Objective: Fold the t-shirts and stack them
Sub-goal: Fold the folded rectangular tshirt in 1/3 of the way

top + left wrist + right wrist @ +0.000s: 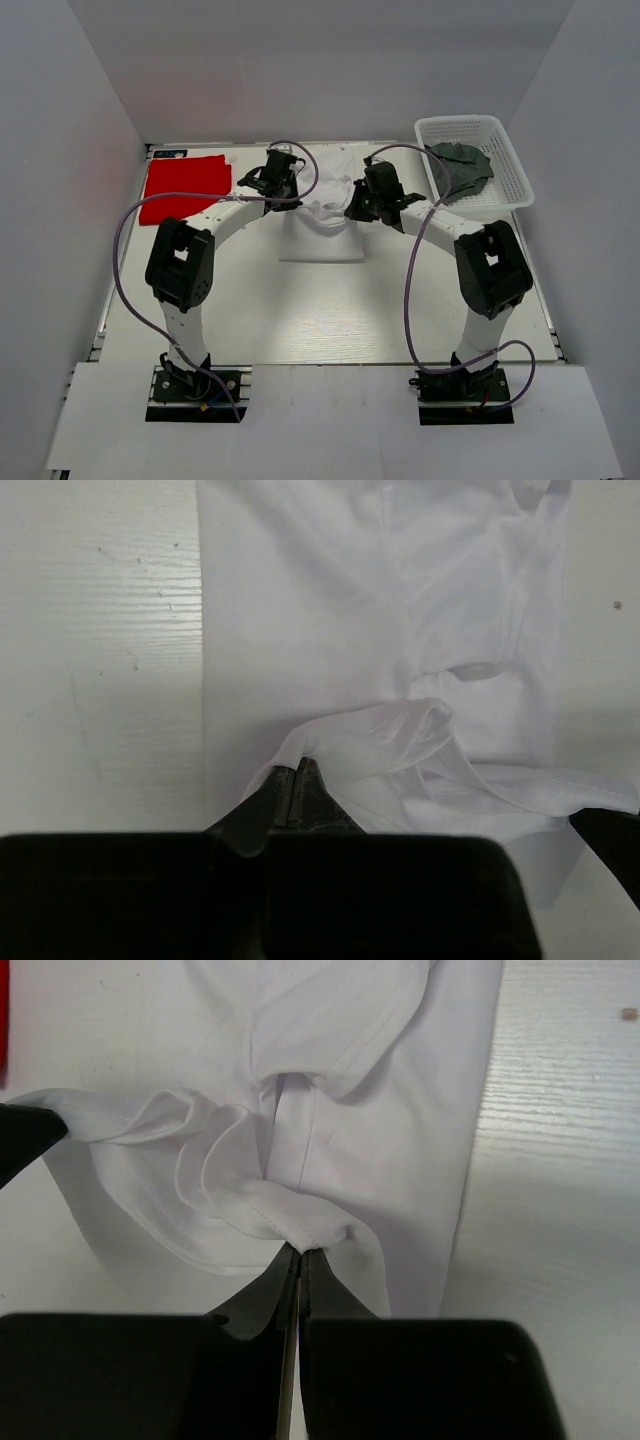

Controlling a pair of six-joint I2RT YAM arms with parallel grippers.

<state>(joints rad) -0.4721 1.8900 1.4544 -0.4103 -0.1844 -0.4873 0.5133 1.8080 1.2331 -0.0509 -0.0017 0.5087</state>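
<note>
Fold of white t-shirt (320, 240), tabletop (300, 320) centre.
Left end effector (297, 767) and right end effector (300, 1252) are each closed tight on a bunched edge of the cloth.

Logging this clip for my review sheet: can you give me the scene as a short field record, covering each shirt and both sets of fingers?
white shirt: centre of table, partly folded, bunched where pinched
left fingers: shut on white shirt's edge
right fingers: shut on white shirt's edge
red shirt: folded flat, far left corner
grey-green shirt: crumpled in basket, far right
stack: not yet started; the three shirts lie apart
</note>
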